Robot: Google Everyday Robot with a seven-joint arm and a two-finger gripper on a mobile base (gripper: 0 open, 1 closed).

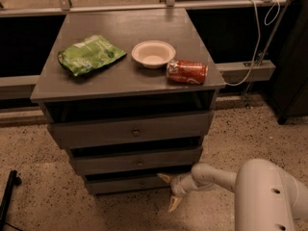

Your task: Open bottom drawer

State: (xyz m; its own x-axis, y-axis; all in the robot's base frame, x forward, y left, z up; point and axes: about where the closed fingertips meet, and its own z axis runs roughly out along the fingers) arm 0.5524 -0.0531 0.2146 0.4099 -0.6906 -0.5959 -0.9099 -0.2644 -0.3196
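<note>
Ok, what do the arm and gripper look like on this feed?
The arm is smooth, rounded and white, a fat shell with small dark holes narrowing to a slim wrist. The gripper, by the bottom drawer's right end, has two cream, pointed fingers. No cables or markings show.
</note>
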